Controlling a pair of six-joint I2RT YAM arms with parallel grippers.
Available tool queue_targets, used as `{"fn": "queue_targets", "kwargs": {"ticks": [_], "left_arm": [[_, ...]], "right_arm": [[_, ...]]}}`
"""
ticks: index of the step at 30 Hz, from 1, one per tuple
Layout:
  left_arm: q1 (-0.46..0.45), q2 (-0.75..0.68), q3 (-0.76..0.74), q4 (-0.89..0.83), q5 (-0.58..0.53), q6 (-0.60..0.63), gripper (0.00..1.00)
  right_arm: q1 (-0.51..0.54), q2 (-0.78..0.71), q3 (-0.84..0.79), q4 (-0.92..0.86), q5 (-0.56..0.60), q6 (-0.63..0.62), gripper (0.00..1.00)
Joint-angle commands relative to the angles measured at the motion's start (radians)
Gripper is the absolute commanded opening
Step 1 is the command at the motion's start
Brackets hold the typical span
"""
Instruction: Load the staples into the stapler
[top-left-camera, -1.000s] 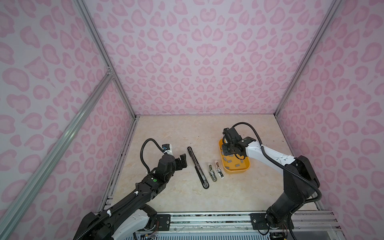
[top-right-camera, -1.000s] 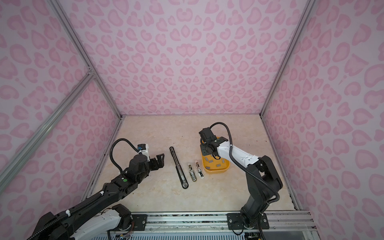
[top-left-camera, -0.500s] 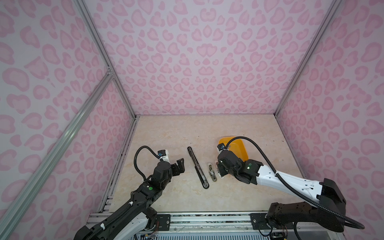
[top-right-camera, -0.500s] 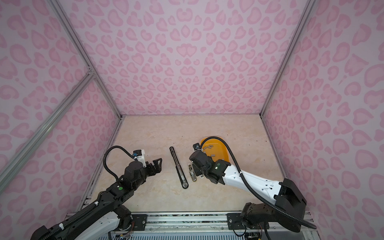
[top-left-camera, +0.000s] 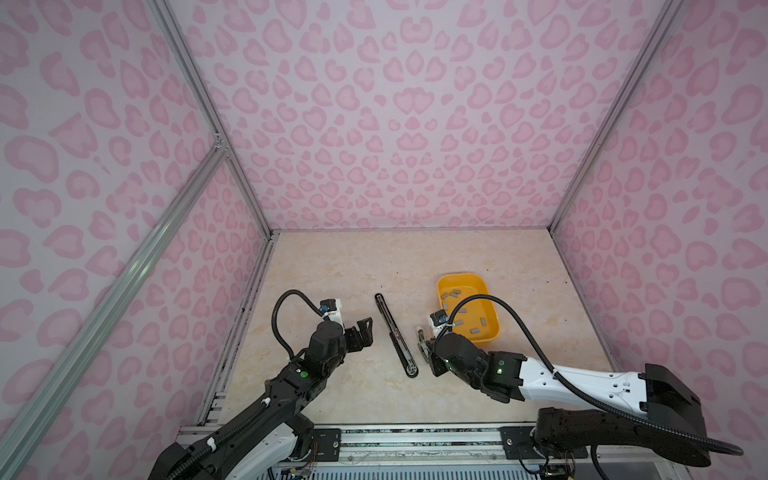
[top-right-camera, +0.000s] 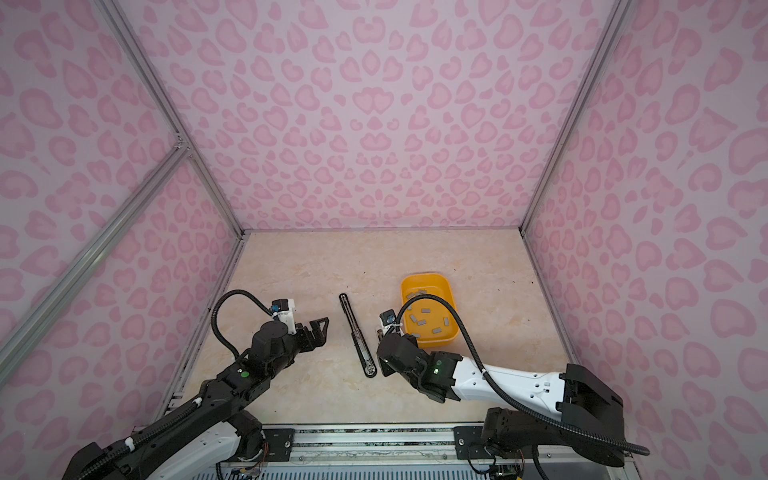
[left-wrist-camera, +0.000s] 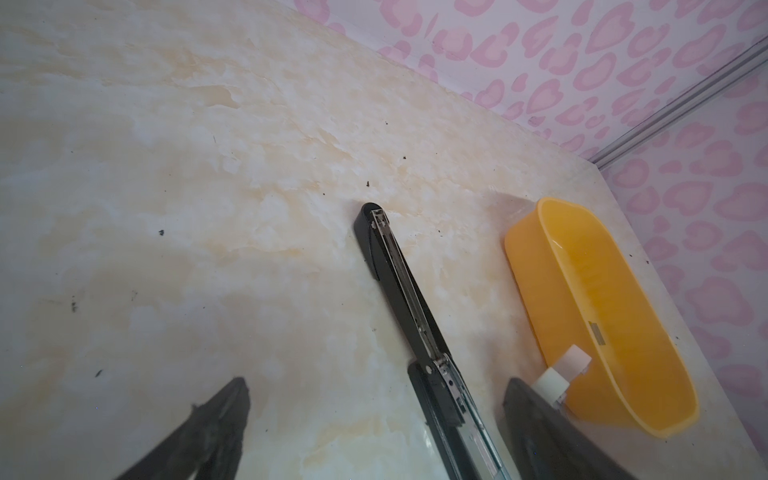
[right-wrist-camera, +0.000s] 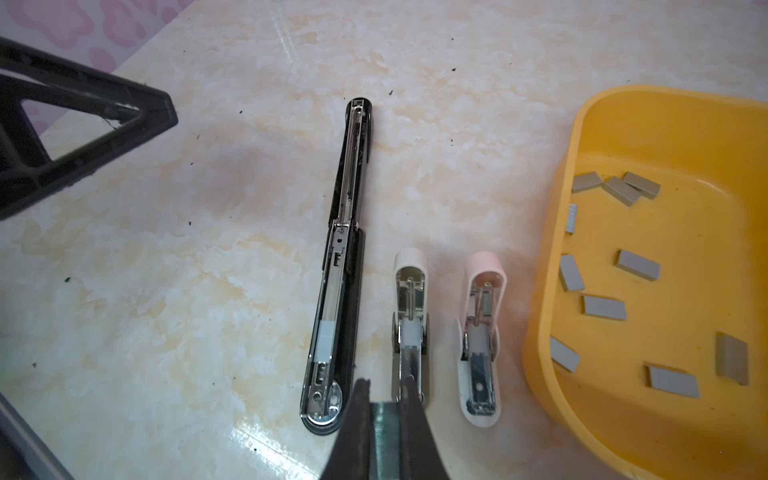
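Note:
Three staplers lie open side by side on the table: a long black stapler (right-wrist-camera: 340, 257) (top-left-camera: 395, 332) (top-right-camera: 358, 332), a small white stapler (right-wrist-camera: 409, 324) and a small pink stapler (right-wrist-camera: 482, 332). Several loose grey staples (right-wrist-camera: 638, 266) (top-left-camera: 459, 322) lie in the yellow tray (top-left-camera: 457, 277) (top-right-camera: 424, 276). My right gripper (right-wrist-camera: 386, 382) (top-left-camera: 423, 351) is shut on one strip of staples (right-wrist-camera: 386, 419), just above the near end of the white stapler. My left gripper (top-left-camera: 361, 332) (top-right-camera: 318, 330) (left-wrist-camera: 374, 384) is open and empty, left of the black stapler (left-wrist-camera: 399, 282).
The yellow tray (right-wrist-camera: 552, 316) stands close to the right of the pink stapler. Pink patterned walls enclose the table on three sides. A metal rail (top-left-camera: 374, 436) runs along the front edge. Bare tabletop lies behind the staplers.
My right gripper has left the yellow tray and come left and forward over the small staplers, carrying a strip of staples. The left gripper has hardly moved.

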Motion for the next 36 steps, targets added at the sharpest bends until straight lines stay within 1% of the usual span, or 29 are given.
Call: {"fn": "queue_targets", "kwargs": {"ticks": [1, 7, 9, 12, 13, 15, 23, 32, 36], "left_arm": [[0.001, 0.007, 0.009, 0.041, 0.015, -0.008, 0.97], [0.003, 0.013, -0.002, 0.061, 0.039, -0.009, 0.97], [0.003, 0.019, -0.008, 0.109, 0.061, -0.013, 0.97], [0.004, 0.033, -0.005, 0.121, 0.081, -0.014, 0.97], [0.004, 0.037, -0.006, 0.122, 0.084, -0.014, 0.97], [0.006, 0.043, -0.008, 0.129, 0.087, -0.015, 0.97], [0.006, 0.053, 0.003, 0.123, 0.096, -0.003, 0.97], [0.006, 0.033, 0.002, 0.114, 0.093, 0.0, 0.97], [0.006, 0.026, 0.0, 0.112, 0.089, 0.002, 0.97]], "right_arm": [[0.018, 0.034, -0.012, 0.103, 0.043, 0.023, 0.04], [0.028, 0.09, -0.046, 0.189, 0.055, 0.032, 0.03], [0.028, 0.103, -0.06, 0.217, 0.055, 0.034, 0.03], [0.028, 0.133, -0.063, 0.228, 0.065, 0.035, 0.03], [0.028, 0.143, -0.06, 0.217, 0.081, 0.053, 0.03], [0.029, 0.158, -0.057, 0.21, 0.103, 0.059, 0.02], [0.028, 0.189, -0.08, 0.26, 0.114, 0.051, 0.02], [0.025, 0.213, -0.095, 0.303, 0.14, 0.027, 0.04], [0.017, 0.223, -0.105, 0.326, 0.135, 0.018, 0.05]]}}
